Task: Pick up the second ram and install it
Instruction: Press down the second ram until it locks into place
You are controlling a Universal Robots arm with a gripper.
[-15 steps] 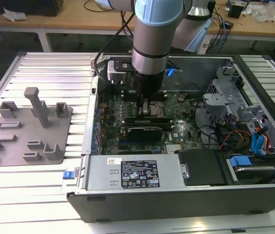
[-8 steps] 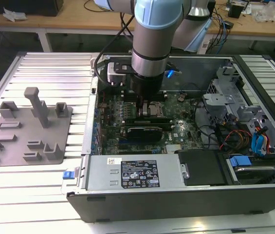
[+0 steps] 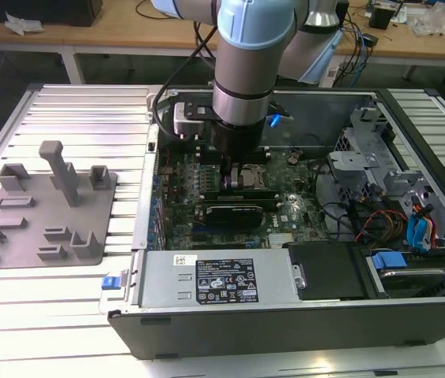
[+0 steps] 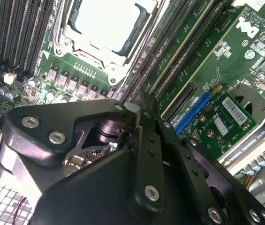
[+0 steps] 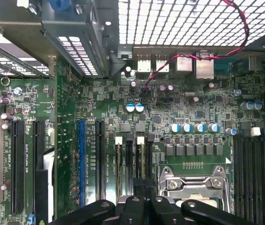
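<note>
You had a ribbed metal table (image 3: 64, 110) under the work, with a grey fixture tray (image 3: 49, 236) on the exterior view's left and an open computer case (image 3: 285, 323) beside it. The arm reached down into the case, and the gripper (image 3: 234, 169) hung low over the motherboard (image 5: 99, 108), next to the processor socket (image 5: 195, 185).

In both wrist views the gripper's fingers (image 4: 146, 136) lay drawn together, with no gap between them to be seen. The tips sat right over the memory slots (image 5: 132, 159) with the white latches. Where the second ram was could not be told for certain. My judgement was that it stood edge-on in one of those slots under the fingertips, too thin to tell apart from the slot itself. Whether the fingers touched it could not be told either.

You should have treated the stick as light, stiff and thin, but fragile. It would slip easily between smooth fingers and would not forgive twisting. The sound hold was across the flat faces near the middle of its upper long edge, away from the gold contacts. Any push had to be square to the slot.
</note>
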